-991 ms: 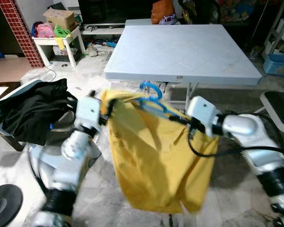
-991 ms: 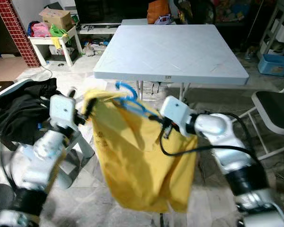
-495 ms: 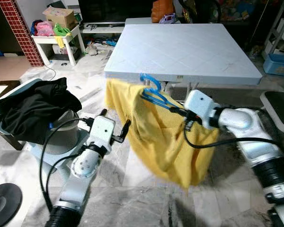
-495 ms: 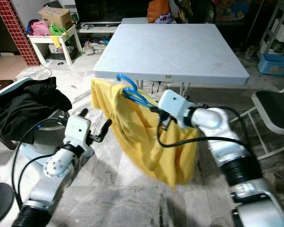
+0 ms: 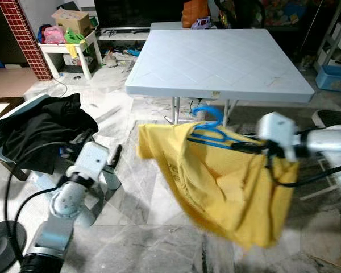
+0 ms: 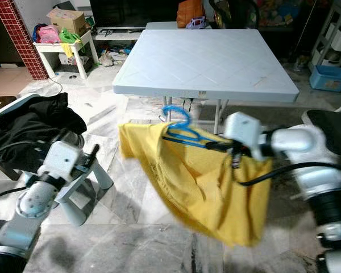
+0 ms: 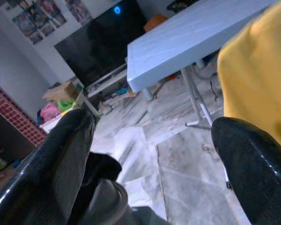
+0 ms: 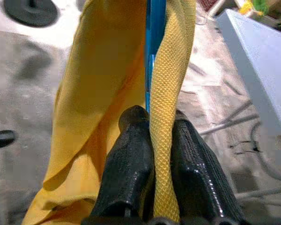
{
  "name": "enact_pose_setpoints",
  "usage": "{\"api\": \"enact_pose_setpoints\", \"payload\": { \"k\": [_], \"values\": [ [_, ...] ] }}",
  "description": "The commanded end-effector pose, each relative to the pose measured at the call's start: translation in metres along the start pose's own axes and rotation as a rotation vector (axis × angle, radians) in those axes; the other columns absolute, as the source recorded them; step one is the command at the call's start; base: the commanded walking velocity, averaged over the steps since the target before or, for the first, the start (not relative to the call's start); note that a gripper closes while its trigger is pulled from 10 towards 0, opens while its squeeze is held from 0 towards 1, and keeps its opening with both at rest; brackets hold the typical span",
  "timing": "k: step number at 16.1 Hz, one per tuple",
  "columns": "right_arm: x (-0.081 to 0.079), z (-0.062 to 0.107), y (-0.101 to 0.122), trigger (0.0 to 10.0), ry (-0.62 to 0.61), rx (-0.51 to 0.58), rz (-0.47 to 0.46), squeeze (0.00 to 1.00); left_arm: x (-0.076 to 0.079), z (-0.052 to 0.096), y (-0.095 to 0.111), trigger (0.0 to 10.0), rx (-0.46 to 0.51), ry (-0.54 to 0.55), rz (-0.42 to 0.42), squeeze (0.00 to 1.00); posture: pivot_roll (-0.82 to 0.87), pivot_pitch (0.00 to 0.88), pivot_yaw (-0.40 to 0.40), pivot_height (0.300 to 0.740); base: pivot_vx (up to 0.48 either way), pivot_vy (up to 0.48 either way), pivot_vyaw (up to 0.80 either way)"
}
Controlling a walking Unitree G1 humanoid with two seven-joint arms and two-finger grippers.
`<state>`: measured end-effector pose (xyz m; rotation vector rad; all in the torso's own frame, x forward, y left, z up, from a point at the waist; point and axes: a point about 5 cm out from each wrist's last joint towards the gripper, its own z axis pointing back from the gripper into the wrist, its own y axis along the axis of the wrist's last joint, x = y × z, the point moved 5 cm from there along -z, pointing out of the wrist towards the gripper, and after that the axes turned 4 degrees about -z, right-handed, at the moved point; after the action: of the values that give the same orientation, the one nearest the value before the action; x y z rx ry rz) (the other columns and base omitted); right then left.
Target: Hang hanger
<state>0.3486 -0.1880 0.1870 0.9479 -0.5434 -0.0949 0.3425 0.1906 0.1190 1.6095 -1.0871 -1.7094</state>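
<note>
Jaws of the right gripper (image 8: 152, 136) clench the blue hanger (image 5: 207, 129) through the yellow shirt (image 5: 227, 182), which hangs below them. Left gripper (image 7: 150, 140) is released. Risk: fabric in the pinch may let the hanger slip or swing.

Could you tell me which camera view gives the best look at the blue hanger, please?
The right eye view: the blue hanger shows its hook and arms above the yellow garment, held by the right gripper. The left eye view shows much the same. The right wrist view shows a blue strip between cloth folds; the left wrist view shows yellow cloth.
</note>
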Motion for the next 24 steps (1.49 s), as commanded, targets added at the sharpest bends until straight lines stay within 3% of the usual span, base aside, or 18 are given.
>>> {"api": "enact_pose_setpoints", "payload": {
  "k": [1, 6, 10, 11, 12, 13, 15, 16, 17, 19, 20, 22, 23, 24],
  "values": [
    [0.010, 0.017, 0.019, 10.0, 0.001, 0.059, 0.018, 0.00, -0.003, 0.000, -0.009, 10.0, -0.030, -0.003, -0.009, 1.00, -0.01, 0.000, 0.022, 0.740, 0.000, 0.000, 0.00],
    [0.003, 0.048, 0.027, 10.0, 0.105, 0.117, -0.059, 0.00, 0.000, -0.005, -0.010, 10.0, -0.020, -0.038, 0.007, 1.00, -0.03, 0.000, 0.030, 0.740, 0.000, 0.000, 0.00],
    [-0.016, 0.047, 0.032, 10.0, 0.201, 0.199, -0.166, 0.00, 0.016, -0.018, 0.012, 10.0, 0.063, -0.111, 0.121, 1.00, -0.03, 0.000, 0.034, 0.740, 0.000, 0.000, 0.00],
    [-0.025, 0.042, 0.030, 10.0, 0.234, 0.210, -0.198, 0.00, 0.019, -0.023, 0.023, 10.0, 0.102, -0.128, 0.139, 0.11, -0.04, 0.000, 0.040, 0.740, 0.000, 0.000, 0.00],
    [-0.031, 0.038, 0.030, 10.0, 0.264, 0.221, -0.217, 0.00, 0.020, -0.026, 0.028, 10.0, 0.118, -0.133, 0.145, 0.00, -0.03, 0.000, 0.042, 0.740, 0.000, 0.000, 0.00],
    [-0.040, 0.035, 0.033, 10.0, 0.306, 0.241, -0.238, 0.00, 0.023, -0.029, 0.031, 10.0, 0.126, -0.152, 0.153, 0.00, -0.03, 0.000, 0.045, 0.740, 0.000, 0.000, 0.00],
    [-0.042, 0.035, 0.035, 10.0, 0.322, 0.252, -0.255, 0.00, 0.030, -0.032, 0.035, 10.0, 0.143, -0.203, 0.195, 0.00, -0.04, 0.000, 0.047, 0.740, 0.000, 0.000, 0.00],
    [-0.043, 0.035, 0.036, 10.0, 0.326, 0.253, -0.260, 0.00, 0.034, -0.033, 0.041, 6.1, 0.165, -0.235, 0.228, 0.00, -0.04, 0.000, 0.048, 0.740, 0.000, 0.000, 0.00],
    [-0.043, 0.035, 0.037, 10.0, 0.327, 0.256, -0.265, 0.00, 0.040, -0.033, 0.046, 0.0, 0.179, -0.271, 0.285, 0.00, -0.04, 0.000, 0.048, 0.740, 0.000, 0.000, 0.00],
    [-0.042, 0.032, 0.039, 10.0, 0.322, 0.277, -0.284, 0.00, 0.051, -0.032, 0.052, 0.0, 0.189, -0.336, 0.367, 0.00, -0.04, 0.000, 0.052, 0.740, 0.000, 0.000, 0.00],
    [-0.040, 0.026, 0.037, 10.0, 0.306, 0.272, -0.277, 0.00, 0.064, -0.028, 0.057, 0.0, 0.201, -0.409, 0.378, 0.00, -0.04, 0.000, 0.054, 0.740, 0.000, 0.000, 0.00],
    [-0.030, 0.017, 0.035, 10.0, 0.235, 0.263, -0.250, 0.00, 0.073, -0.023, 0.054, 0.0, 0.186, -0.466, 0.331, 0.00, -0.04, 0.000, 0.055, 0.740, 0.000, 0.000, 0.00],
    [-0.013, 0.009, 0.034, 10.0, 0.120, 0.246, -0.198, 0.00, 0.064, -0.023, 0.042, 4.3, 0.136, -0.416, 0.266, 0.00, -0.03, 0.000, 0.054, 0.740, 0.000, 0.000, 0.00],
    [-0.001, 0.005, 0.036, 10.0, 0.042, 0.242, -0.140, 0.00, 0.052, -0.022, 0.026, 10.0, 0.076, -0.345, 0.203, 0.00, -0.02, 0.000, 0.053, 0.740, 0.000, 0.000, 0.00]
  ]
}}
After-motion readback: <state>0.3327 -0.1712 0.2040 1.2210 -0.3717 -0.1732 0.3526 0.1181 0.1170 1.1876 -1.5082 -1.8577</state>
